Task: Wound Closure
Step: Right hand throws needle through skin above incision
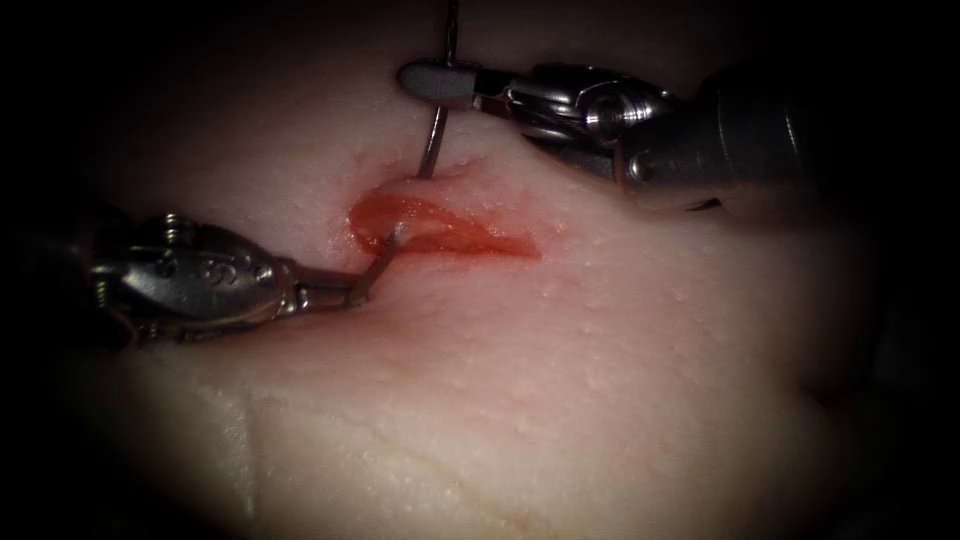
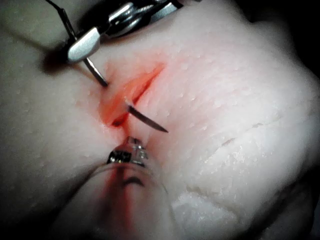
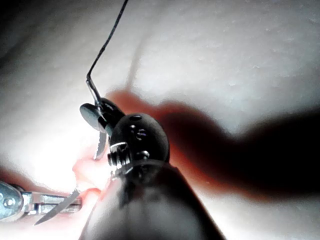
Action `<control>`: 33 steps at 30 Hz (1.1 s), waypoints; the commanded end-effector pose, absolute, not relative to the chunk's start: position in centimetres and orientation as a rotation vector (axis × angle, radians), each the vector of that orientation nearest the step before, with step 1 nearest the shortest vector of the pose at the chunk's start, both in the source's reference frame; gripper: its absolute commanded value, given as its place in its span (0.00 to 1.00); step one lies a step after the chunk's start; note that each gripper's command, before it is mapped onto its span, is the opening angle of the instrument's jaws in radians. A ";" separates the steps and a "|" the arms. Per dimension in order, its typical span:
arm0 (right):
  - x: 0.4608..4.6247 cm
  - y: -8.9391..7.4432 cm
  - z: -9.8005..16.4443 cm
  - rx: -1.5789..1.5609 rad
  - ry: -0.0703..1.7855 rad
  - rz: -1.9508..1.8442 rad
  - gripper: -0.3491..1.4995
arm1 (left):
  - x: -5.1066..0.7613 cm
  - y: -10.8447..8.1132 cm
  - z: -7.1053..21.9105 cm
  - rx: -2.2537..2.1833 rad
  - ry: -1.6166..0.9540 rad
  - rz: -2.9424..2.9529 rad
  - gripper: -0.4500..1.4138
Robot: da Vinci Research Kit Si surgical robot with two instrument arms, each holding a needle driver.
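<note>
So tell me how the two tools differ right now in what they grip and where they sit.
The right tool sits above the cut, shut on the needle near its thread end, just above where the needle enters the tissue. The left tool comes in low from the left, its jaws around the needle's tip end, which sticks out of the cut. The right tool angles up toward its tip; the left lies nearly level. Both are on the same needle, which passes through the tissue.

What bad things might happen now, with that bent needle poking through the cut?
1. The right tool grips the needle near its thread end, while its tip pokes out of the cut. A sideways tug might tear the tissue.
2. The left tool sits right by the bare tip; a poor grab might let it slip.
3. The thread could snag.
</note>
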State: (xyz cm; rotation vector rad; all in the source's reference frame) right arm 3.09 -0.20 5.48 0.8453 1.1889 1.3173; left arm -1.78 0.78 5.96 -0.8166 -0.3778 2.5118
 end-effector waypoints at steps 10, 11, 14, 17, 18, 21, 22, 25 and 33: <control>3.23 -0.4 5.4 0.915 1.201 1.321 0.00 | -1.85 0.7 6.0 -0.839 -0.377 2.517 0.00; 3.22 -0.4 5.4 0.921 1.227 1.332 0.22 | -1.85 0.7 6.0 -0.870 -0.369 2.519 0.00; 3.18 -0.3 5.4 0.826 1.280 1.243 0.75 | -1.86 0.7 5.9 -0.980 -0.337 2.529 0.00; 3.11 -0.2 5.5 0.715 1.312 1.127 0.85 | -1.86 0.7 5.9 -1.120 -0.270 2.548 0.06; 3.08 -0.2 5.5 0.709 1.312 1.116 0.85 | -1.86 0.8 5.9 -1.161 -0.250 2.549 0.08; 2.97 -0.2 5.5 0.694 1.320 1.086 0.85 | -1.84 0.8 5.9 -1.279 -0.211 2.540 0.14; 2.94 -0.2 5.5 0.690 1.321 1.082 0.85 | -1.83 0.8 5.9 -1.302 -0.204 2.543 0.16; 2.77 -0.1 5.5 0.675 1.317 1.063 0.85 | -1.83 0.8 5.9 -1.368 -0.157 2.567 0.30; 2.70 -0.2 5.5 0.667 1.314 1.055 0.80 | -2.00 0.7 5.9 -1.551 -0.068 2.601 0.52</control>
